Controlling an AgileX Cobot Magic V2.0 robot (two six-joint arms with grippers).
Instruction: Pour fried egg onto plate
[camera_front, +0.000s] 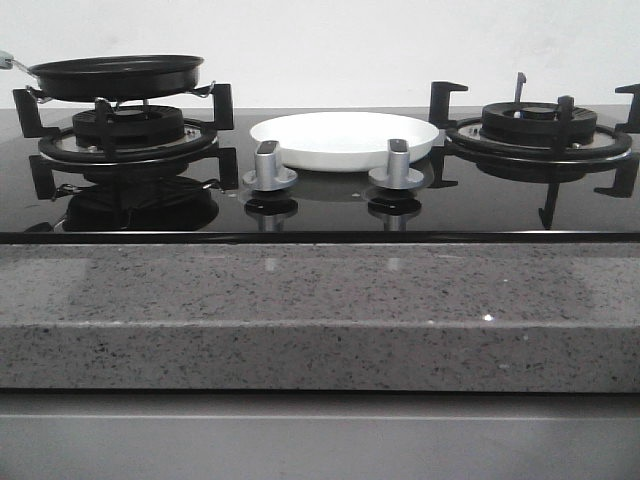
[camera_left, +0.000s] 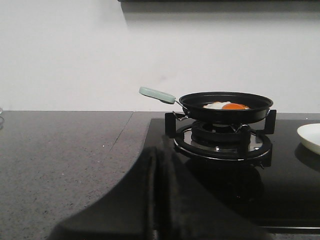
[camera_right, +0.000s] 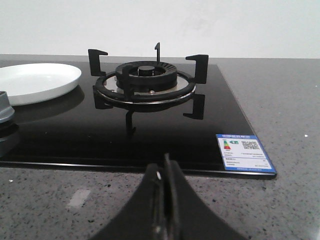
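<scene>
While both arms are holding off from the cooktop (camera_front: 320, 215), the fried egg (camera_left: 226, 106) is lying inside the black frying pan (camera_left: 226, 107), which is sitting on the burner (camera_front: 128, 135) to the robot's left of the plate (camera_front: 343, 138). In the left wrist view the egg is showing a white edge w/ an orange yolk, approx. centred in the pan; in the front view the pan wall is hiding it. The pan's pale green handle (camera_left: 157, 94) is pointing away from the plate. The plate is resting on the black glass between the two burners, just behind the two silver knobs (camera_front: 270, 168), and is carrying nothing. The second burner (camera_right: 145, 82) is standing bare on the plate's other side, w/ a blue label (camera_right: 244, 152) at the glass corner beyond it. Left gripper (camera_left: 154, 200): fingers pressed together, gripping nothing, over the grey counter (camera_left: 60, 155) well apart from the pan. Right gripper (camera_right: 164, 200): likewise closed on nothing, near the cooktop edge.
</scene>
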